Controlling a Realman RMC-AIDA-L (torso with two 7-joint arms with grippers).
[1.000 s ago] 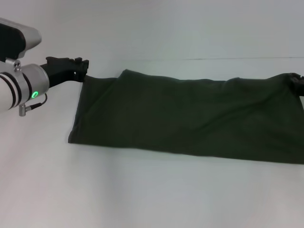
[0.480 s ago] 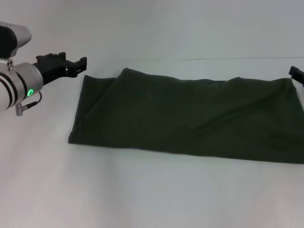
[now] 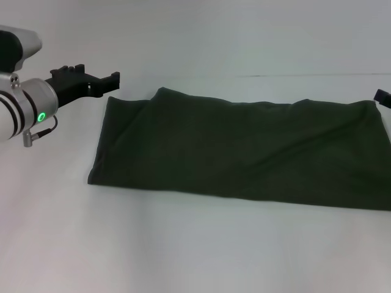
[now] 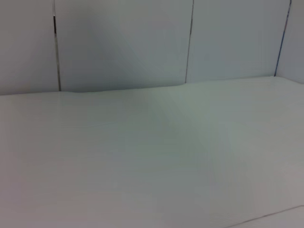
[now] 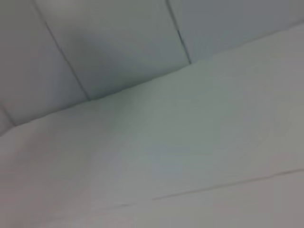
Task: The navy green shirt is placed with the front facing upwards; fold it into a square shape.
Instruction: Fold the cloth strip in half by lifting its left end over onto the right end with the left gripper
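Observation:
The navy green shirt (image 3: 244, 152) lies flat on the white table (image 3: 183, 250) as a long dark band, with no lettering showing. Its far left corner carries a small raised fold. My left gripper (image 3: 113, 79) hovers just beyond that far left corner, clear of the cloth, open and holding nothing. At the picture's right edge only a black tip of my right gripper (image 3: 382, 95) shows, by the shirt's far right corner and apart from it. Both wrist views hold only bare table and wall.
A panelled wall (image 4: 123, 42) stands behind the table. A thin seam (image 3: 305, 75) runs across the tabletop past the shirt's far edge. White tabletop stretches in front of the shirt and to its left.
Both grippers have let go of the shirt's far corners and drawn back from it. The shirt's far edge is still uneven.

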